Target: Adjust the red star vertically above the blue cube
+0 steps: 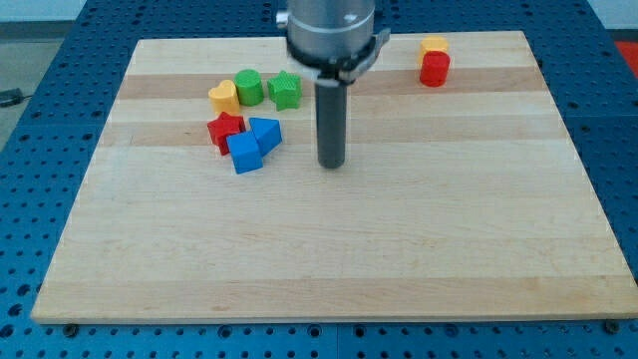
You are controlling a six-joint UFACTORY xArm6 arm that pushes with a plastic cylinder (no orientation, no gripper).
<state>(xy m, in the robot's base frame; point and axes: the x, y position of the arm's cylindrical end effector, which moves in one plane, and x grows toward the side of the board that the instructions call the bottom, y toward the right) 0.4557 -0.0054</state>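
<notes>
Hanging over the board's upper middle, my tip [332,164] rests on the wood just to the view's right of the blue pair, apart from every block; it is a plain rod with nothing to open or close, and it holds nothing. Beneath it lies the wooden board [399,249], pale and striped with a darker band, filling most of the view. Toward the view's upper left sits a cluster of blocks. The blue cube [244,154] is the lowest of them, touching the blue triangular block [266,133] on its upper right. The red star [225,129] sits at the cube's upper left, pressed against it, so it is offset to the left and not directly above. Higher up run the yellow heart [223,97], the green cylinder [248,88] and the green star [285,91]. Near the view's top right, a red block [435,69], perhaps a cylinder, touches a small yellow block [434,46] behind it.
</notes>
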